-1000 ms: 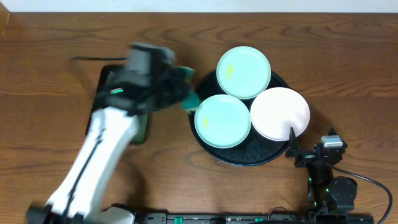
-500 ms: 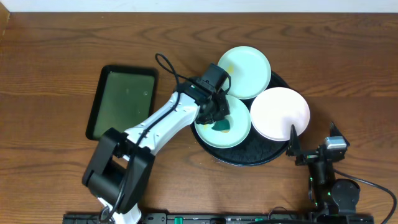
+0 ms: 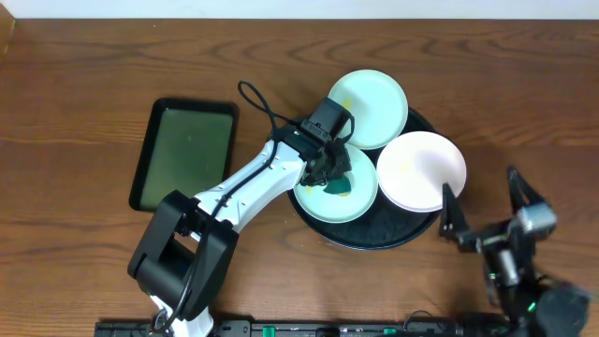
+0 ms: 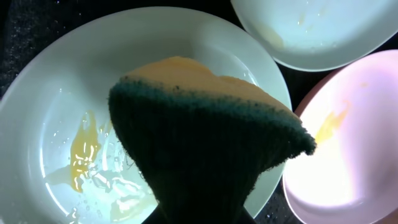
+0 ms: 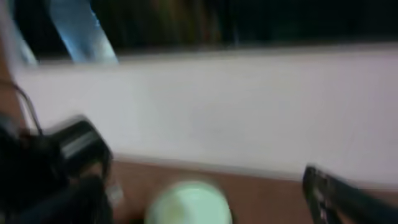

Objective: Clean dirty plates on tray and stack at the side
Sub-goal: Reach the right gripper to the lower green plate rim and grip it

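Note:
The round black tray (image 3: 374, 240) holds three plates. My left gripper (image 3: 328, 169) is shut on a green and yellow sponge (image 3: 338, 187) and presses it onto the near-left mint plate (image 3: 314, 192). In the left wrist view the sponge (image 4: 205, 137) covers the jaws, and a yellow smear (image 4: 84, 155) lies wet on that plate (image 4: 50, 93). The far mint plate (image 3: 368, 95) and the white plate (image 3: 423, 168) carry yellow stains too. My right gripper (image 3: 479, 180) is open just right of the tray, holding nothing.
A rectangular green tray with a black rim (image 3: 184, 154) lies to the left of the round tray. The left arm reaches across the wood table between them. The right wrist view is blurred and shows a mint plate (image 5: 189, 202) and a pale wall.
The left arm swung from the green tray to the near-left mint plate with the sponge and now stays there. The right arm has lifted and shifted right, its fingers tilted upward.

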`<state>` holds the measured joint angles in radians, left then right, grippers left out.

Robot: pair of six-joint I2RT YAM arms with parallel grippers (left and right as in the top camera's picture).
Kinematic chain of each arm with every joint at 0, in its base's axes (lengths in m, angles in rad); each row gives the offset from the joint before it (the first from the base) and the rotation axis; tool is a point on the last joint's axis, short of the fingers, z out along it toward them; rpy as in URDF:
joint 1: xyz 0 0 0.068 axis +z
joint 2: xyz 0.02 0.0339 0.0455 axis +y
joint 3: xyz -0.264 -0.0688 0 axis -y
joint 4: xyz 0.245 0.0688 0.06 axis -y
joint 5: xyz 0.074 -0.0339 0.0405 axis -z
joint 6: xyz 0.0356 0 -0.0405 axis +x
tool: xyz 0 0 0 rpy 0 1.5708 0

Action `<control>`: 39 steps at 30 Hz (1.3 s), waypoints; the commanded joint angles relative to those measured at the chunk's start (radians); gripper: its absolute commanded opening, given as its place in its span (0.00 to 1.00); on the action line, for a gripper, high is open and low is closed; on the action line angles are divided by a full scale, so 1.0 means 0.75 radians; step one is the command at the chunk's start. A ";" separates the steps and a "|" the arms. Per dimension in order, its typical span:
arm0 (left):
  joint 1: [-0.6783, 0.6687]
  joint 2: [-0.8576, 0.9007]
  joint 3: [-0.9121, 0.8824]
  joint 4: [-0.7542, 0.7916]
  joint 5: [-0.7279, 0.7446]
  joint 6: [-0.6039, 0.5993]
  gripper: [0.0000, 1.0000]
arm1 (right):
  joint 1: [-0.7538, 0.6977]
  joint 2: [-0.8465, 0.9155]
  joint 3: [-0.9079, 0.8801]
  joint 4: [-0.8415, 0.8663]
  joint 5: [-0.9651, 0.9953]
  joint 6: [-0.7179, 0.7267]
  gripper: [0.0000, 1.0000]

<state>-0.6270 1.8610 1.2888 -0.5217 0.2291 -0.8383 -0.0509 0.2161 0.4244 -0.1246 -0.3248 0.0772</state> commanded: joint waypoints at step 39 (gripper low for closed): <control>-0.002 0.012 -0.009 0.015 -0.077 -0.078 0.08 | 0.388 2.236 1.418 -1.074 -0.026 -0.201 0.45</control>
<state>-0.6270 1.8610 1.2884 -0.5117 0.1833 -0.8909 0.2184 1.8282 1.4734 -0.9398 -0.3626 -0.0227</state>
